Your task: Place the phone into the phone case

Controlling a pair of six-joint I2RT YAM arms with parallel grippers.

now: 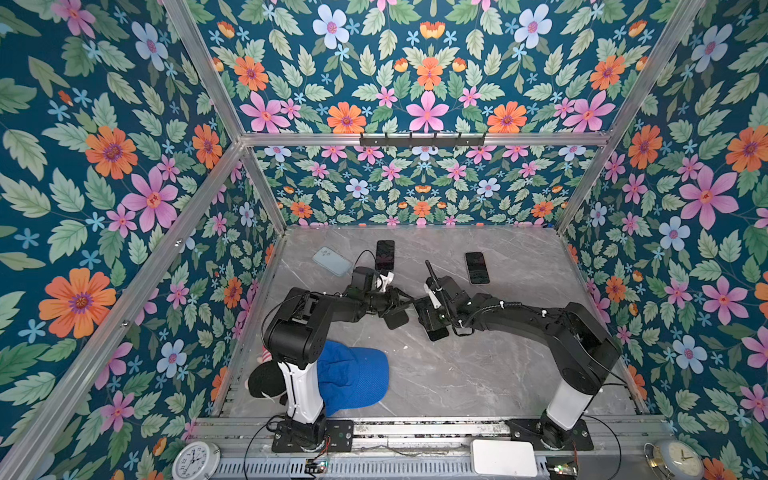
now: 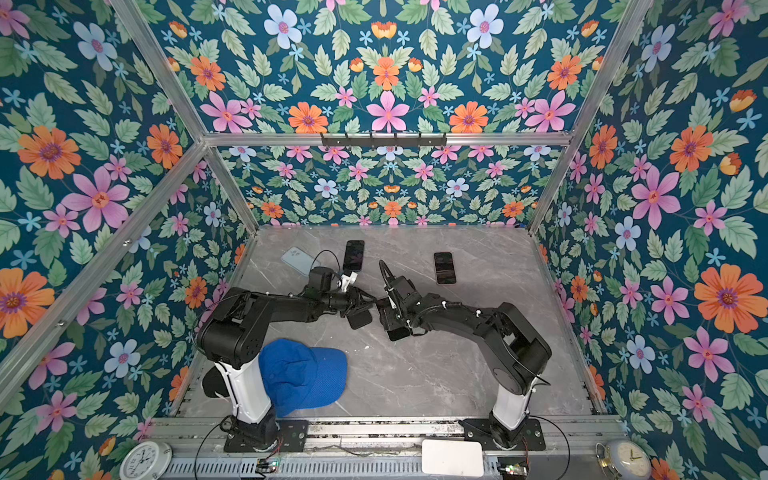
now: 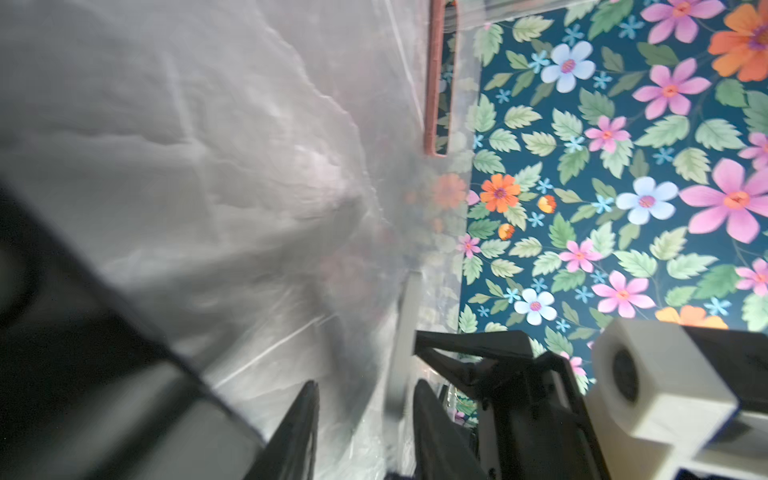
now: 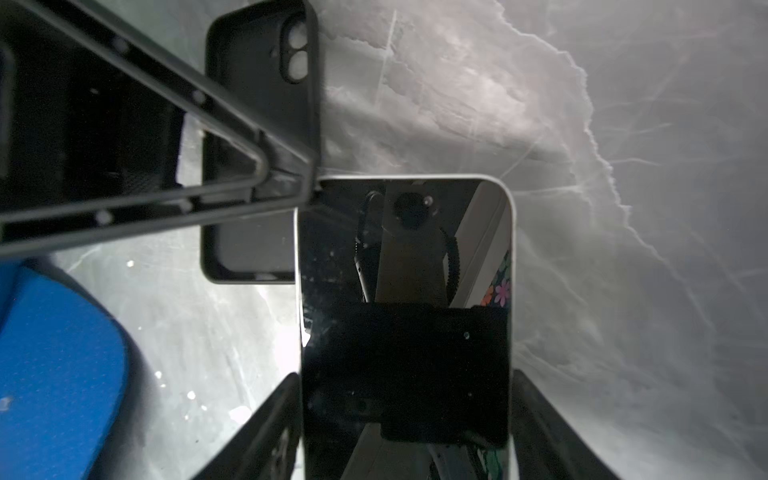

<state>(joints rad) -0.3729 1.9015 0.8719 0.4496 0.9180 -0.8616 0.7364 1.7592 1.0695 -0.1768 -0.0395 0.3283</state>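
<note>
My right gripper (image 4: 407, 376) is shut on the phone (image 4: 405, 257), one finger on each long edge. The phone has a dark glossy screen and a pale rim, and it is held low over the grey table. The black phone case (image 4: 257, 54) lies open side up beside the phone, its camera cutout at the far end. A finger (image 4: 232, 124) of my left gripper crosses over the case, its tip by the phone's corner. In the left wrist view my left gripper (image 3: 368, 384) has its jaws apart, gripping nothing. In a top view both grippers meet mid-table over the case (image 1: 395, 321).
Two other dark phones (image 1: 385, 254) (image 1: 476, 268) and a pale blue one (image 1: 331, 261) lie at the back of the table. A blue cap (image 1: 357, 378) sits by the left arm's base. Floral walls enclose three sides.
</note>
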